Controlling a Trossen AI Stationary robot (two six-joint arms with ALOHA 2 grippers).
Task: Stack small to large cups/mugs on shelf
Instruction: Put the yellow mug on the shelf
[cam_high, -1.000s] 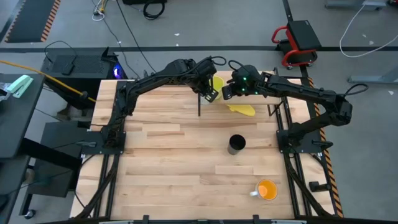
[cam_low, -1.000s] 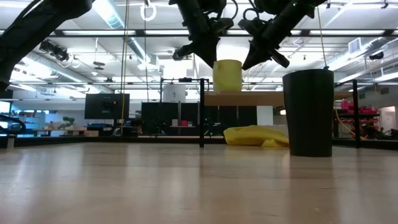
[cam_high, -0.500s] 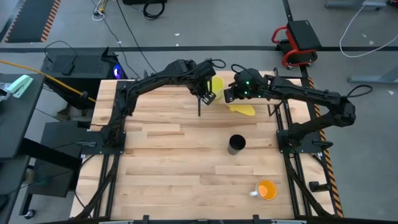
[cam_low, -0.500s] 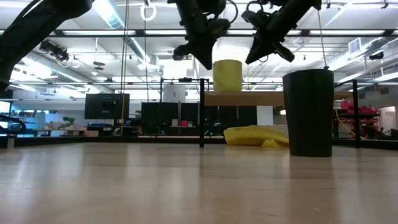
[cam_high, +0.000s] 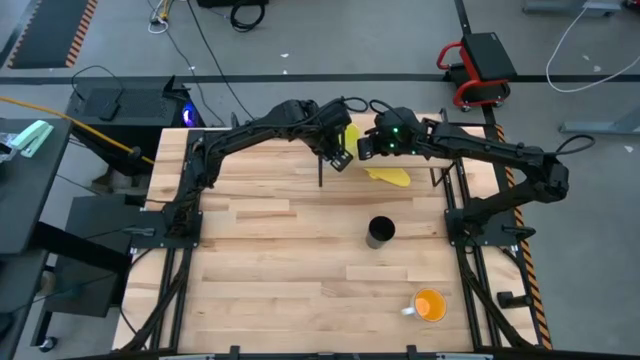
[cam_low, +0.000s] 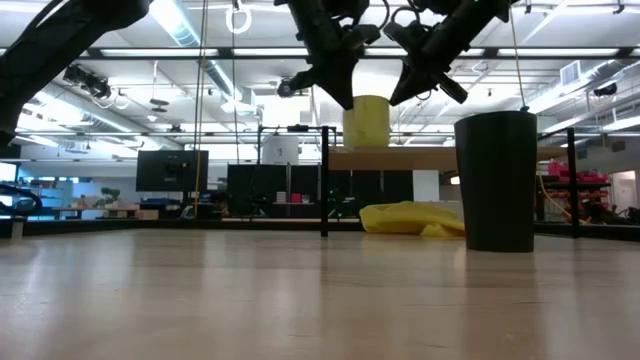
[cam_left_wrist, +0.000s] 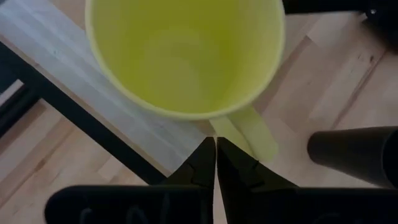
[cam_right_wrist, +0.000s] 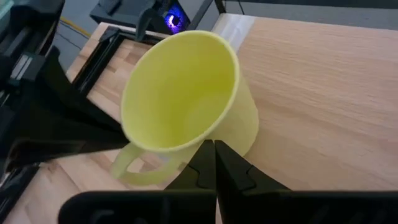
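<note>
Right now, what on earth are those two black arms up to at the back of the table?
A small yellow mug stands upright on the raised wooden shelf. The left gripper and the right gripper both hang close above it, fingers shut, neither holding it. The black cup and the orange mug are on the tabletop, not yet stacked. A yellow lump lies under the shelf.

Yellow mug (cam_low: 367, 121) on shelf (cam_low: 400, 158)
</note>
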